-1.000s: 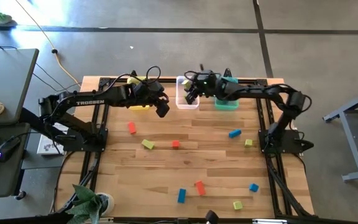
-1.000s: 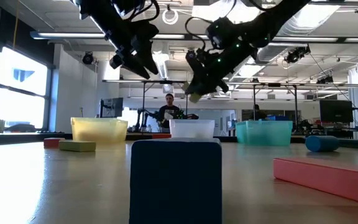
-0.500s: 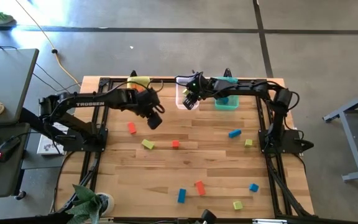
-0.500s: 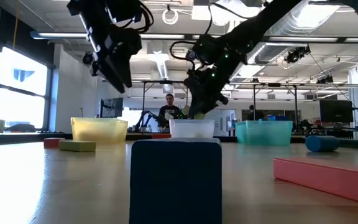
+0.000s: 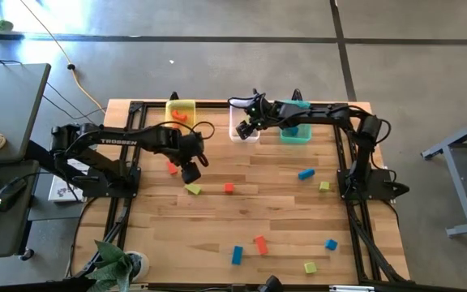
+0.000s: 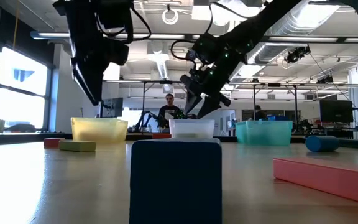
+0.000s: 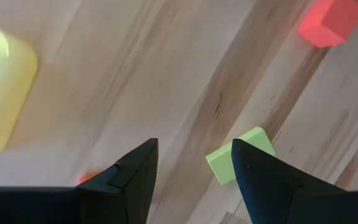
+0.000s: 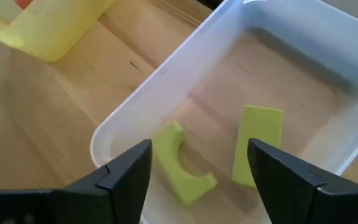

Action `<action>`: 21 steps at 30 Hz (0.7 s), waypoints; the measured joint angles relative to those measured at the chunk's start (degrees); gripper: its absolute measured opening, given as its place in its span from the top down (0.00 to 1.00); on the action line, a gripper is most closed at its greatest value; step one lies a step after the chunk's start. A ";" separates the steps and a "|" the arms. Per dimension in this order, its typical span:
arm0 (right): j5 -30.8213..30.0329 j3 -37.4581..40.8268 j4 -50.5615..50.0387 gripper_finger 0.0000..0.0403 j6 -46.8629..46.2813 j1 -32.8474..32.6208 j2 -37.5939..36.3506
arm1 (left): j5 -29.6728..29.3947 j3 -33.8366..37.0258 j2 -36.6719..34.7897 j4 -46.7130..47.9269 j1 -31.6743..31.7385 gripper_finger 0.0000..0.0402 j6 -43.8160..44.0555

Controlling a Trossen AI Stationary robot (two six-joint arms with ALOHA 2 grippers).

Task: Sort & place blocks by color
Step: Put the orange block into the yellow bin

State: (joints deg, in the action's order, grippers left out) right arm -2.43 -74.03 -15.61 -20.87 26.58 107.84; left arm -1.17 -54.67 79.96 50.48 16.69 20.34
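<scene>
Left tool (image 5: 190, 173): partly open, empty, above yellow-green block (image 5: 193, 188), red-orange block (image 5: 172, 167) just beside. Blocks (image 5: 260, 244) scattered over worktop (image 5: 282, 211): judged light, stiff, smooth; best pinched across short flat sides. Right tool (image 5: 250, 127): parted, holding nothing, over clear bin (image 5: 235, 133); two yellow-green pieces (image 8: 257, 146) lying loose inside. Red-orange piece in yellow bin (image 5: 171, 109); teal bin (image 5: 296, 135) rightmost.

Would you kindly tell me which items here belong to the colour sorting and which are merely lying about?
Job:
- loose blocks, e.g. red block, blue block
- green blocks in clear bin
- yellow bin, teal bin

Lying about:
- potted plant
- desk
</scene>
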 joint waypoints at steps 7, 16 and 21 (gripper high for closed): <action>-2.52 -5.87 -4.77 0.37 1.30 -1.92 -0.47 | -0.36 2.53 0.00 3.65 0.02 0.52 9.75; -5.92 -15.03 -9.47 0.37 7.04 -3.13 -0.49 | -5.47 4.26 0.00 10.69 0.02 0.52 19.21; -5.91 -18.62 -13.89 0.37 11.06 -3.12 -0.49 | -5.51 5.75 0.00 10.82 0.04 0.52 31.25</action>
State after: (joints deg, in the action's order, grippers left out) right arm -8.34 -92.65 -29.50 -9.81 23.46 107.35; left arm -6.68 -48.93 79.96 61.30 16.73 51.59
